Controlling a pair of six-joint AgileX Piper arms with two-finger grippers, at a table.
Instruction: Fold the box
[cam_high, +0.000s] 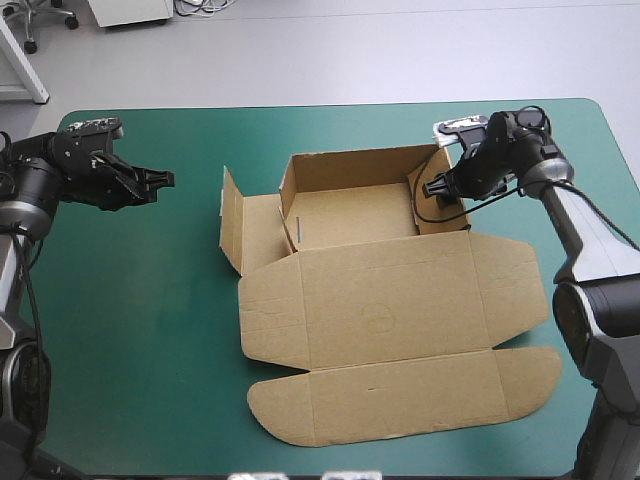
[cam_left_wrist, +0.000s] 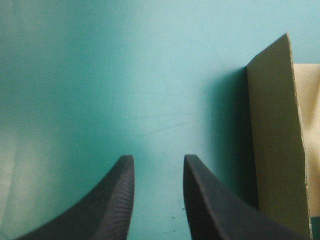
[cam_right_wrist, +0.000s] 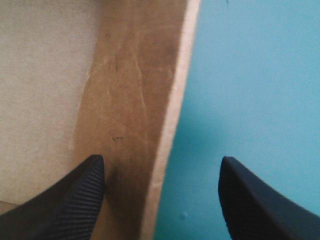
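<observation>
My right gripper (cam_right_wrist: 161, 167) stood spread, one black finger (cam_right_wrist: 65, 200) inside the tray and the other outside over the teal-green cover (cam_right_wrist: 260, 75), straddling the raised right wall (cam_right_wrist: 135, 100). The brown box (cam_high: 380, 300) sat mid-table, tray walls up, lid flat toward me. To seat that wall, I judged a low, square pinch safer than nipping the lip. My left gripper (cam_left_wrist: 157, 160) hung parted and empty, well apart from the left side flap (cam_left_wrist: 275, 140), which I reckoned wanted folding in.
</observation>
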